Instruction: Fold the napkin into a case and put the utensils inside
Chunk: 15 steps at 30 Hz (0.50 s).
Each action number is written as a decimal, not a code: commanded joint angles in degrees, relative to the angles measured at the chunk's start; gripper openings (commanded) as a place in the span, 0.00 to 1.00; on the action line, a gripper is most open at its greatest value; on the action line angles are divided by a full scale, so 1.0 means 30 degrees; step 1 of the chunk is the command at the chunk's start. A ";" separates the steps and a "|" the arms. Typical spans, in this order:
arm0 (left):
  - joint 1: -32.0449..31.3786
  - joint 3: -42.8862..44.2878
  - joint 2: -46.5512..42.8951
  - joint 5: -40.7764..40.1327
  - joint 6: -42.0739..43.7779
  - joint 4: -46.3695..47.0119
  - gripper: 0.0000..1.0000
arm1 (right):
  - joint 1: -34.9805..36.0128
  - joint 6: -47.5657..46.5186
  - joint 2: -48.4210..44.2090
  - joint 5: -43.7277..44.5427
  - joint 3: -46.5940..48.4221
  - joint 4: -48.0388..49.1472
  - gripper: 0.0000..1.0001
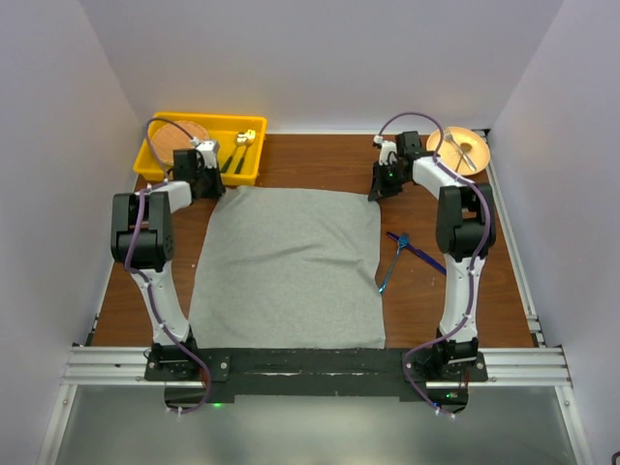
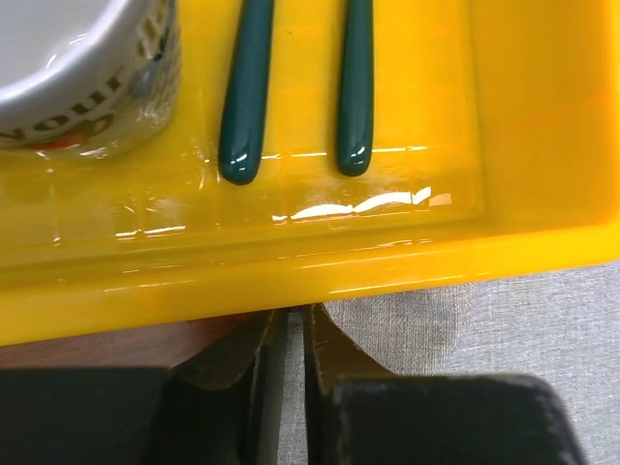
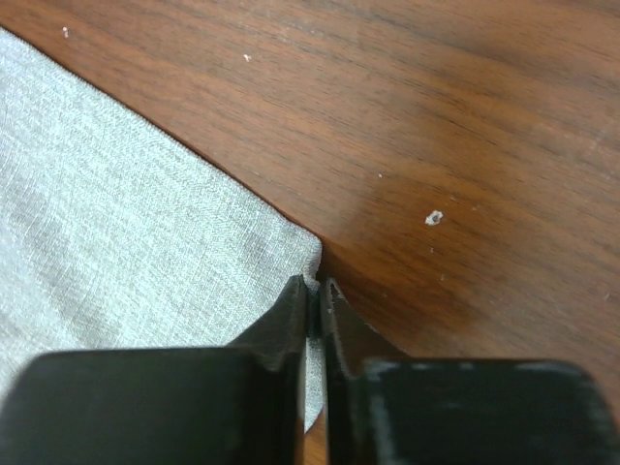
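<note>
Napkin lies spread flat mid-counter, seen from above, with the utensils just off its right edge. The left pincer sits at its far-left corner and the right pincer at its far-right.

Left wrist: the jaws are nearly together with the cloth edge between them, beside the yellow tray.

Right wrist: the jaws are pinched on the napkin corner.
</note>
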 commanded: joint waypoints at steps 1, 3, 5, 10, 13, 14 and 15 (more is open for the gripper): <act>-0.0064 0.0091 -0.0284 0.0881 0.0270 0.0388 0.08 | 0.0061 0.0103 0.0588 -0.0374 0.0900 -0.0978 0.00; -0.0064 -0.0026 -0.0722 0.1086 0.0240 0.0330 0.00 | 0.0061 0.0074 0.0413 -0.0373 0.1164 -0.1097 0.00; -0.0064 -0.0172 -0.1249 0.1145 0.0066 0.0096 0.00 | 0.0061 0.0103 0.0034 -0.0286 0.1136 -0.0980 0.00; -0.0034 -0.1577 -0.4089 0.1731 0.0356 0.0681 0.00 | 0.0032 0.0191 -0.1986 -0.0841 0.0902 -0.1038 0.00; -0.0005 -0.2193 -0.5818 0.2229 0.1928 0.0126 0.00 | 0.0003 -0.0247 -0.3422 -0.1806 0.0785 -0.1623 0.00; -0.0005 -0.2485 -0.6258 0.2346 0.2404 -0.0369 0.00 | 0.0003 -0.0307 -0.3860 -0.2012 0.0582 -0.1914 0.00; 0.0024 -0.2662 -0.7248 0.2521 0.2872 -0.0606 0.00 | 0.0032 -0.0452 -0.4213 -0.2420 0.0521 -0.2149 0.00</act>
